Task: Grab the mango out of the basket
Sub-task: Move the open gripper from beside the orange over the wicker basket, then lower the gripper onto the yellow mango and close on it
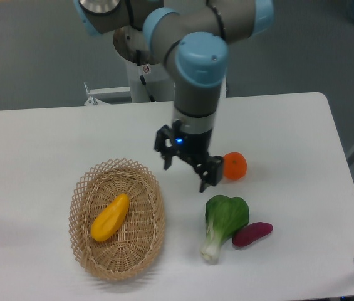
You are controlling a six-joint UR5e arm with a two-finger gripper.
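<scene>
1. I see the mango (pixel 110 217) lying diagonally in the basket (pixel 83 188), slightly left of the middle, tapered end up and to the right. Nothing is touching it.
2. The gripper (pixel 189 168) hangs over the bare surface (pixel 289 125) to the right of the basket, just beside the orange citrus (pixel 234 165). Its fingers are spread apart and hold nothing.
3. Step in hand, as I judge it: the approach. The gripper needs to travel left and toward the camera until it's centred over the fruit's thick middle.
4. I'd keep this wrist angle so the fingers close across the short axis, not along the length. The skin looks smooth, so an end grip will likely slip.
5. Descend straight down inside the rim. The lattice edge could snag a finger on a slanted approach.
6. Keep clear of the bok choy (pixel 224 223) and purple tuber (pixel 252 233); both sit well to the right and aren't in the path.
</scene>
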